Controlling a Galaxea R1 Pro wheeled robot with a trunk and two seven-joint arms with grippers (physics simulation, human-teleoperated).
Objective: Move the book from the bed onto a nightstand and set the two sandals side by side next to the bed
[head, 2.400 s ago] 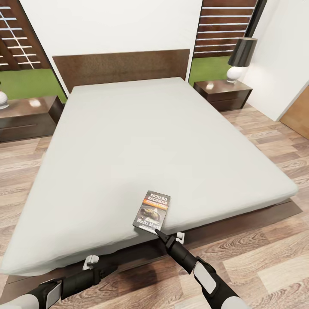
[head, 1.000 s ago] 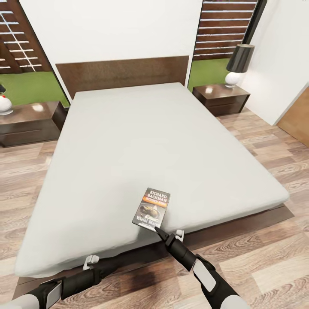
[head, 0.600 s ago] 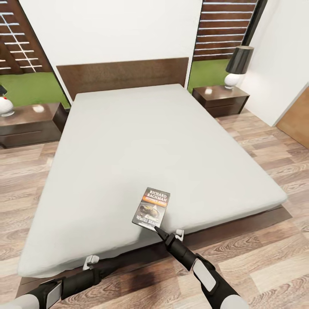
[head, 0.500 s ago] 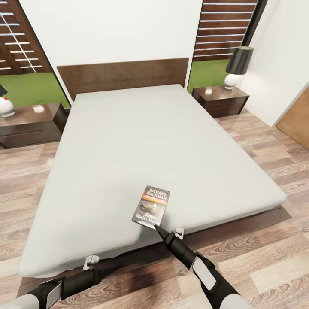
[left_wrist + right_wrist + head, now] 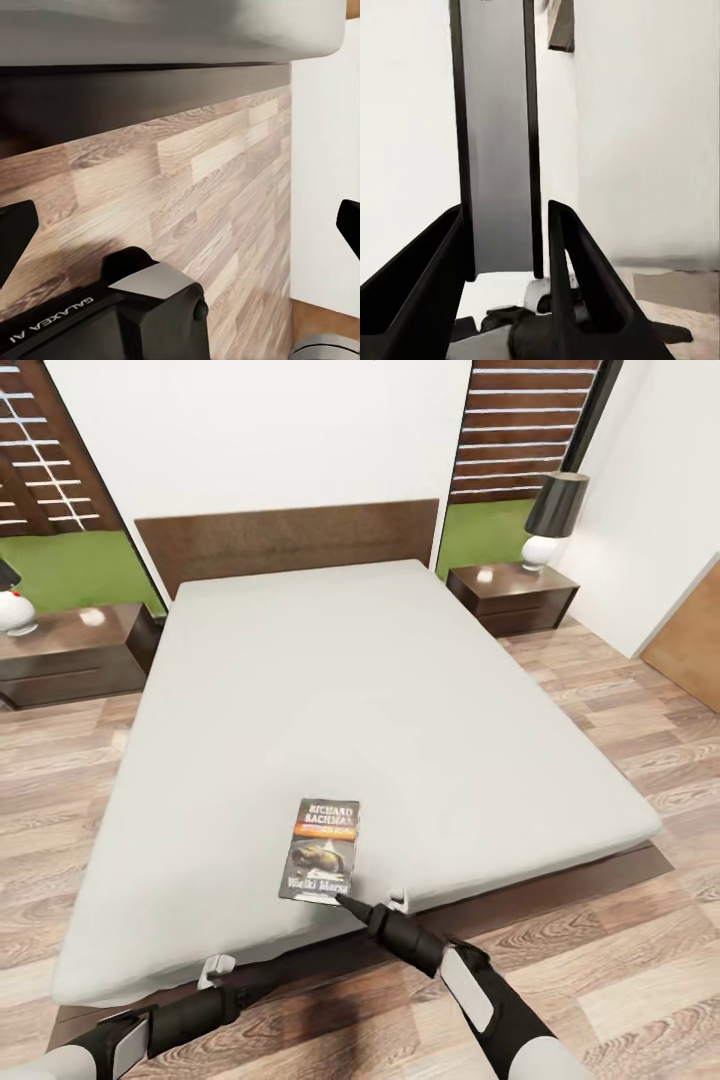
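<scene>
The book (image 5: 322, 850) is held above the bed (image 5: 400, 690) near its foot edge. Our right gripper (image 5: 345, 901) holds its corner, fingers closed on the book. It may carry the book off the bed.

One bed (image 5: 330, 690) has one book (image 5: 322, 850) held above it, two nightstands (image 5: 70, 655) (image 5: 512, 596) stand at its far left and far right, each bearing one lamp (image 5: 10, 600) (image 5: 550, 520), and two grippers (image 5: 215, 967) (image 5: 345, 901) reach in at the near edge.

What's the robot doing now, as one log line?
book: held above bed, near edge | right gripper: closed on book's corner | left gripper: open, low beside bed
</scene>
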